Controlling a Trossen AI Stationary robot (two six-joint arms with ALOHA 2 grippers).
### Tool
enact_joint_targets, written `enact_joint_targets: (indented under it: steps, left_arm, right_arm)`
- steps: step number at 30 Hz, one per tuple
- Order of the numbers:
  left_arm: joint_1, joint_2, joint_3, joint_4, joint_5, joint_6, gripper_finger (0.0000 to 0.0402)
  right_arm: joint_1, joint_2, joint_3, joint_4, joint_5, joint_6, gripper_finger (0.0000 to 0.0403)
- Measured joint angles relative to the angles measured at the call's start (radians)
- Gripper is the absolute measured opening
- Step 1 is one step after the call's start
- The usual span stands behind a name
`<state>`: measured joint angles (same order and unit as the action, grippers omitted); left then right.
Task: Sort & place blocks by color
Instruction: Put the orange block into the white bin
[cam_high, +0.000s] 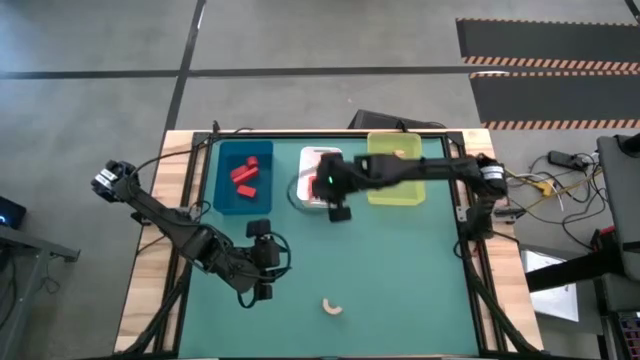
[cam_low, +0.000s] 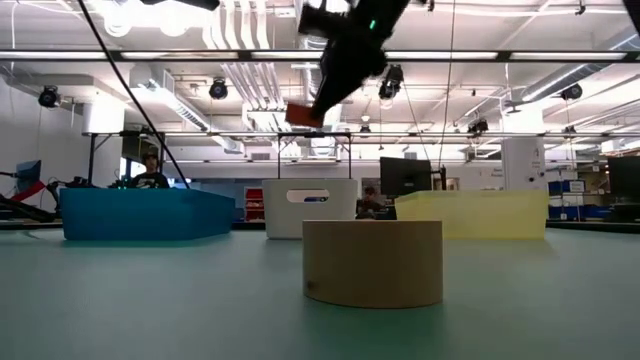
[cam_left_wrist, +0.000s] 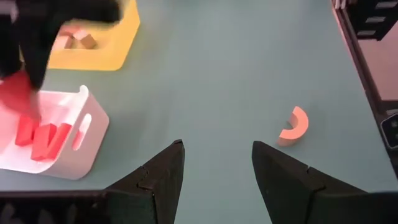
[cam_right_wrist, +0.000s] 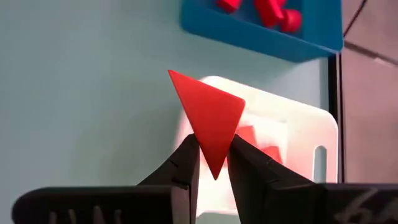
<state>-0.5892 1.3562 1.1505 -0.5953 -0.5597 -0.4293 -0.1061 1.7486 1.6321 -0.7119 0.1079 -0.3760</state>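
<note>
My right gripper (cam_right_wrist: 214, 149) is shut on a red triangular block (cam_right_wrist: 208, 115) and hangs high over the near rim of the white tray (cam_high: 308, 190), which holds red blocks (cam_left_wrist: 43, 137). In the low view the red block (cam_low: 303, 113) shows well above the table. The blue tray (cam_high: 245, 177) holds more red blocks, and the yellow-green tray (cam_high: 395, 170) holds tan blocks (cam_left_wrist: 79, 41). A tan arch piece (cam_high: 333, 307) lies on the green mat near the front edge. My left gripper (cam_left_wrist: 214, 165) is open above the mat, left of the arch, with nothing between its fingers. My right gripper pinches the red triangular block by one pointed corner (cam_right_wrist: 215, 163) between its two fingers. The rest of the block sticks out past the fingertips. The fingers slant downward from the table's right side. The block is lifted clear above the white tray's near rim.
The three trays stand in a row along the far side, blue, white and yellow-green from left to right. My right arm (cam_high: 420, 172) reaches across the yellow-green tray. Bare green mat (cam_high: 400, 260) lies between the trays and the front edge.
</note>
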Motion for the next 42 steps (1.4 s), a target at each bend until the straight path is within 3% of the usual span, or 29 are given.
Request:
enact_joint_targets:
  steps: [7, 12, 24, 34, 42]
  left_arm:
    - [0.0, -0.042, 0.0, -0.063, -0.055, 0.001, 0.0173]
    - [0.0, -0.063, 0.0, -0.085, -0.091, 0.001, 0.0173]
    - [0.0, -0.08, -0.007, -0.104, -0.105, 0.017, 0.0173]
    - [0.0, -0.081, -0.046, -0.092, -0.105, 0.015, 0.0173]
    - [0.0, -0.081, -0.049, -0.093, -0.105, -0.009, 0.0173]
  right_arm:
    - [-0.219, 0.138, 0.048, 0.093, -0.136, -0.001, 0.0058]
    - [-0.29, 0.27, 0.13, 0.06, -0.183, -0.014, 0.0058]
    - [-0.307, 0.467, 0.37, -0.114, -0.187, -0.025, 0.0058]
    - [-0.307, 0.489, 0.399, -0.141, -0.187, -0.018, 0.006]
    - [-0.307, 0.489, 0.407, -0.148, -0.187, -0.017, 0.0115]
